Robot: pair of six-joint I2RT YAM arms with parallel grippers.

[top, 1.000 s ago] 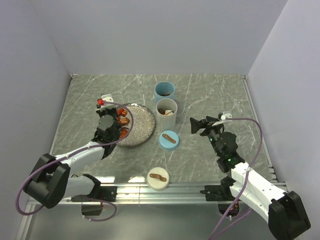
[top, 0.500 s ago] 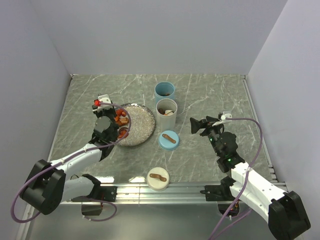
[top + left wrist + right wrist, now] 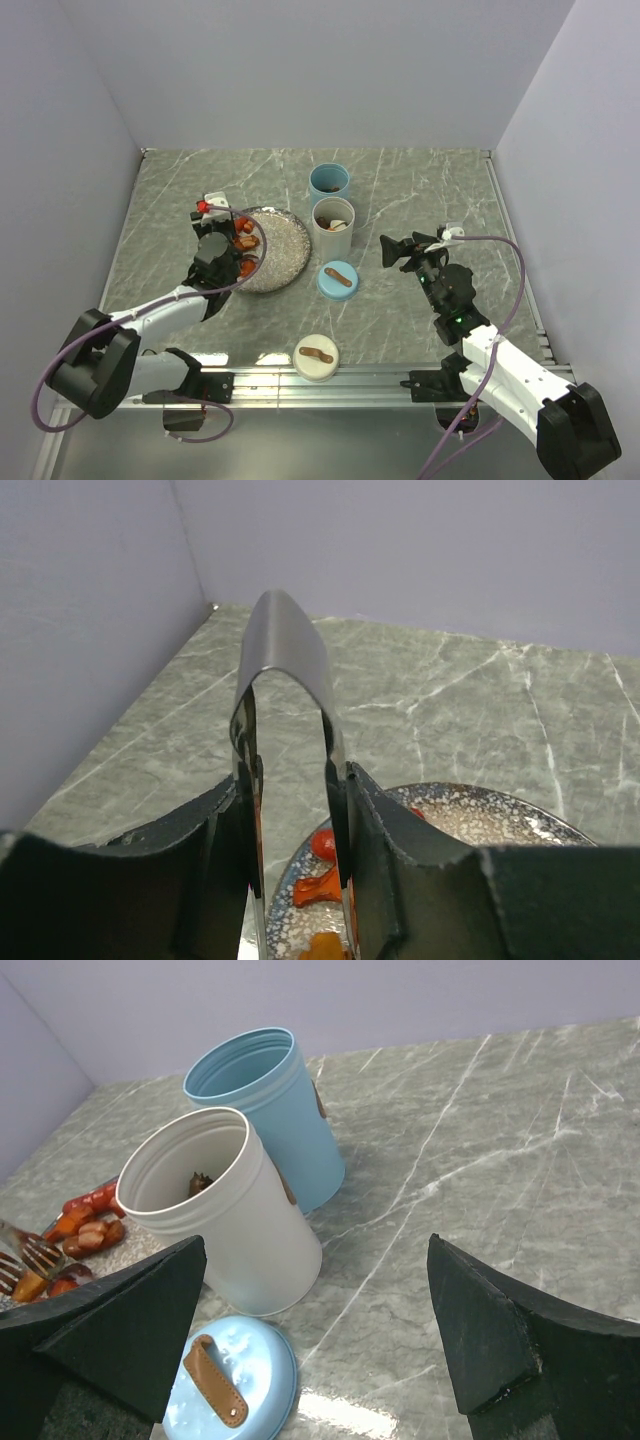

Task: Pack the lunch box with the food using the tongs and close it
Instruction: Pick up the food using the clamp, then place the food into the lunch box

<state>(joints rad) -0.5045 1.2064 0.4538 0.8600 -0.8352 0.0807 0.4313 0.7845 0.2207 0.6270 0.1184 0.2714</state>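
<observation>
My left gripper hangs over the left side of the speckled plate, shut on the tongs. Their bent end points up and their arms run down between my fingers. Orange and red food lies on the plate under them. In the right wrist view the tongs' tips rest among the food. The lunch box's white cup holds some food. My right gripper is open and empty, right of that cup.
A blue cup stands behind the white one. A blue lid with a brown strap lies in front of the white cup. A white lid lies by the front rail. Walls close in on three sides.
My left gripper shifted a little to the left over the plate's edge and came back, still holding the tongs. The right arm has not moved.
</observation>
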